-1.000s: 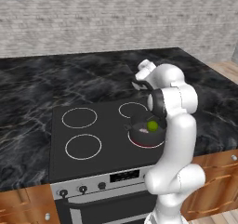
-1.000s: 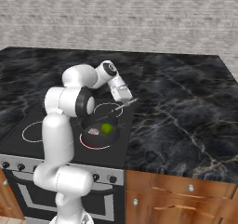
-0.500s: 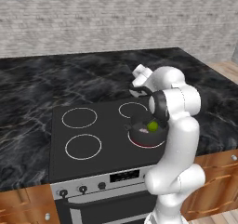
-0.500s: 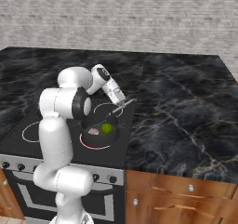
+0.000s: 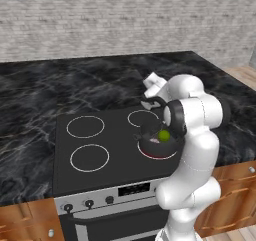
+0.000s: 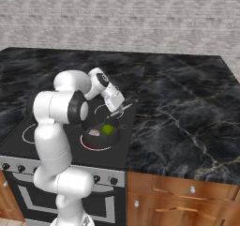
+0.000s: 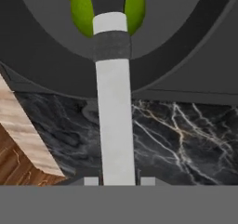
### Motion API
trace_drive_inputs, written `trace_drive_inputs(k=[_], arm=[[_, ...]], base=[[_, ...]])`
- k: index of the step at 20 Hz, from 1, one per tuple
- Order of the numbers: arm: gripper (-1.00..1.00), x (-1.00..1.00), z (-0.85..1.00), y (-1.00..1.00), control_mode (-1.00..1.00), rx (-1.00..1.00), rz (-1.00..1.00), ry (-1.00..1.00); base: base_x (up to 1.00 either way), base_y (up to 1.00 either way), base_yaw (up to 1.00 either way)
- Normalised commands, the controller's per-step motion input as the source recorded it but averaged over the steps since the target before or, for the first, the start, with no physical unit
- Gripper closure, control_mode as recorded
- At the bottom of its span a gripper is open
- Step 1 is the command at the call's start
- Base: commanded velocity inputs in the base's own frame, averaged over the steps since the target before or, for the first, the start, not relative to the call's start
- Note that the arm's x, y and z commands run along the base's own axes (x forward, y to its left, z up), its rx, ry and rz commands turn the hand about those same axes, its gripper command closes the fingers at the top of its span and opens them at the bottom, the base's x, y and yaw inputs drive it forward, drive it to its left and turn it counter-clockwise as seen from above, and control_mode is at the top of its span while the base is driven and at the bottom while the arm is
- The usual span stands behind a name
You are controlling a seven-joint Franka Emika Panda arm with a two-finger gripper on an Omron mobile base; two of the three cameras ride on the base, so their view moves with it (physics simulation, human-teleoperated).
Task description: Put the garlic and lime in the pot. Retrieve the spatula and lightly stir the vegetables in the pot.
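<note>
Here the black glass stove top (image 5: 107, 145) sits sunk in the dark marbled counter (image 6: 187, 122), and the shallow dark grey pot (image 6: 100, 138) stands on the burner at the stove's front right corner. Inside the pot lie the smooth yellow-green lime (image 6: 108, 129) and, just beside it, the pale pinkish garlic bulb (image 6: 94, 132). The two-finger gripper (image 6: 117, 113) is clenched on the white handle of a dark-headed spatula (image 7: 114, 102), whose head reaches into the pot over the lime.
</note>
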Motion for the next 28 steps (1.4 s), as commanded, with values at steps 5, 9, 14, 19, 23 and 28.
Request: trace_drive_inputs(k=[5,9,14,19,23,28], arm=[[1.0,0.04,0.0,0.0,-1.0,0.0,-0.17,-0.02],[1.0,-0.17,0.29,0.0,-1.0,0.0,0.0,-0.01],[1.0,-0.46,0.32,0.0,-1.0,0.0,0.01,-0.03],[1.0,-0.34,0.01,0.05,-1.0,0.0,0.01,-0.06],[1.0,0.0,0.0,0.1,-1.0,-0.02,0.0,-0.05],[1.0,-0.31,-0.01,0.02,-1.0,-0.01,0.01,-0.01]], base=[[0.0,0.0,0.0],[0.0,0.0,0.0],[0.0,0.0,0.0],[0.0,0.0,0.0],[0.0,0.0,0.0],[0.0,0.0,0.0]])
